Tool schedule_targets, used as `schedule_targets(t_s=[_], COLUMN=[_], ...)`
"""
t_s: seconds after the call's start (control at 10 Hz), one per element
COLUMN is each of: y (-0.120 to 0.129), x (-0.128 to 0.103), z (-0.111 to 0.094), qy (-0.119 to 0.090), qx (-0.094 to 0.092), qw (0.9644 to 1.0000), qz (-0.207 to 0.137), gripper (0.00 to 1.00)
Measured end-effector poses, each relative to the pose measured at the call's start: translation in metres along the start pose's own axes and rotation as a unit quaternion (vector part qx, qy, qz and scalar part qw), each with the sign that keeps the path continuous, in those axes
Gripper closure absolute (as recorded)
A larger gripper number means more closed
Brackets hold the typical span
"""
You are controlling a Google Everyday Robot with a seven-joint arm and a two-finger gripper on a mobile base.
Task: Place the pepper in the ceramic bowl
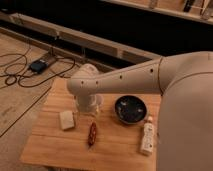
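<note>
The pepper [92, 134] is small, slender and dark red. It lies on the wooden table [50, 142] near the front, left of centre. The ceramic bowl [130, 109] is round, dark and glossy and stands upright to the pepper's right and further back. My white arm reaches in from the right and bends down at its elbow [84, 84]. The gripper [86, 111] hangs below the elbow, just behind the pepper and left of the bowl, mostly hidden by the arm. A whitish cup behind it is largely covered.
A white block [66, 120] lies left of the pepper. A white tube [147, 136] lies by the table's right front edge. Cables and a power adapter [38, 65] lie on the floor to the left. A dark wall runs behind the table.
</note>
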Motion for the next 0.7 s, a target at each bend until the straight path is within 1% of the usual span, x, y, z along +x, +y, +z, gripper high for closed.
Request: schedule_targets(t_s=[0.2, 0.5, 0.7], y=[-0.007, -0.012, -0.013], x=[0.008, 0.013, 0.013], z=[0.028, 0.057, 0.076], qy=[0.013, 0.035, 0.048], qx=[0.002, 0.009, 0.012], qw=[0.9999, 0.9992, 0.9986], qz=[0.010, 0.017, 0.020], gripper=[0.35, 0.35, 0.35])
